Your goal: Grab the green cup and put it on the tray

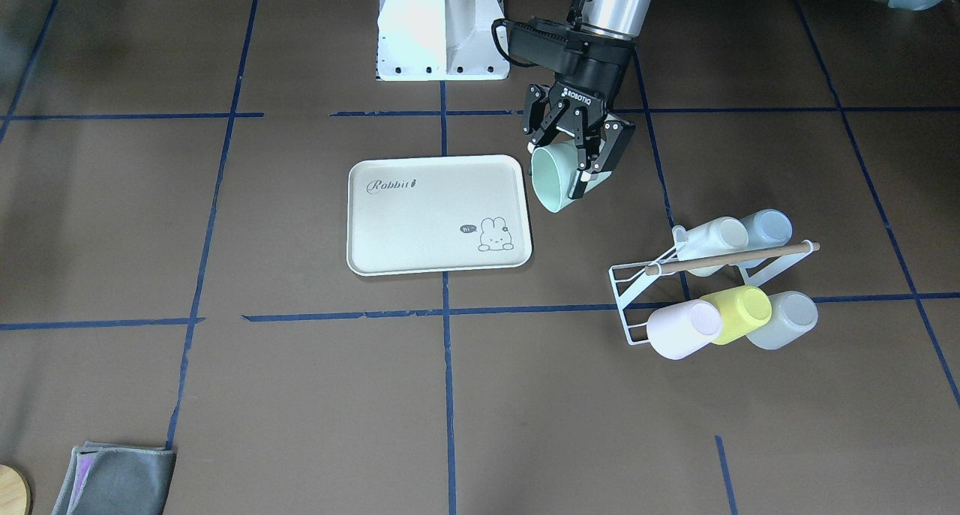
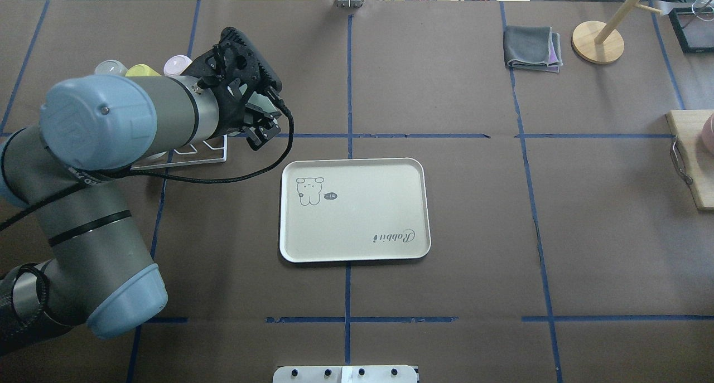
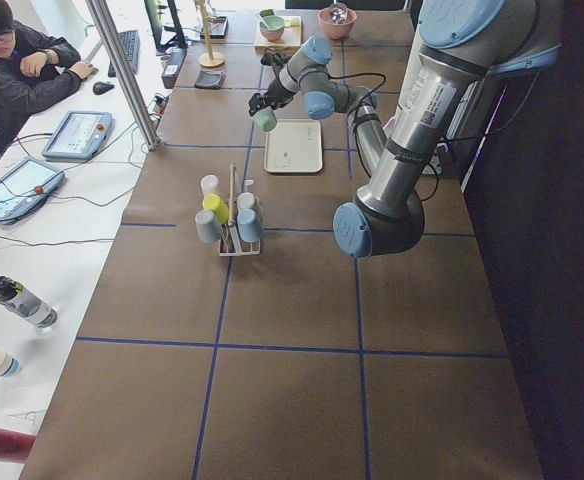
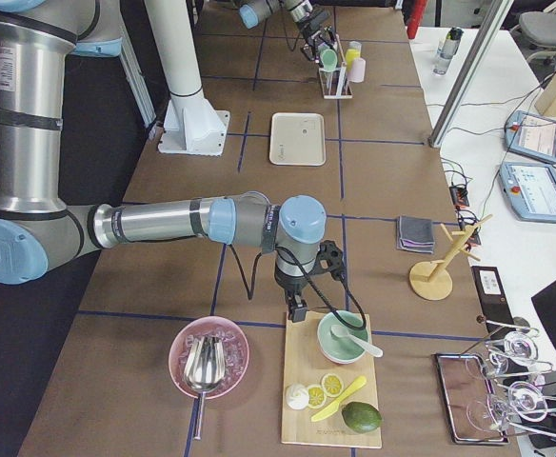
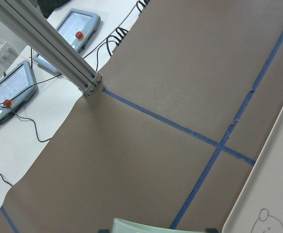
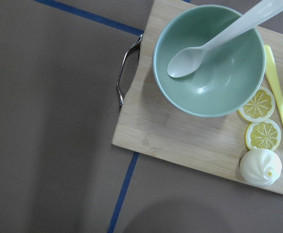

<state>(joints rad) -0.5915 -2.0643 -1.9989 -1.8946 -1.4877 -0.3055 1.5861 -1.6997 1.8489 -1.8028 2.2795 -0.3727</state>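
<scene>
- the left gripper [image 1: 568, 163] pinches the green cup [image 1: 550, 179] by its wall.
- the cup hangs tilted above the table [image 1: 300, 395], just beside the tray [image 1: 439, 267].
- the right gripper [image 4: 297, 307] hovers by a wooden board [image 4: 302, 367]; its finger state cannot be told.

Green cup [image 1: 551, 181] – smooth plastic; tray [image 1: 420, 223] – matt plastic; table [image 1: 300, 395] paper-covered

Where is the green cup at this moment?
In the front-facing view, the green cup is held tilted in the left pincer, just right of the tray.
</scene>
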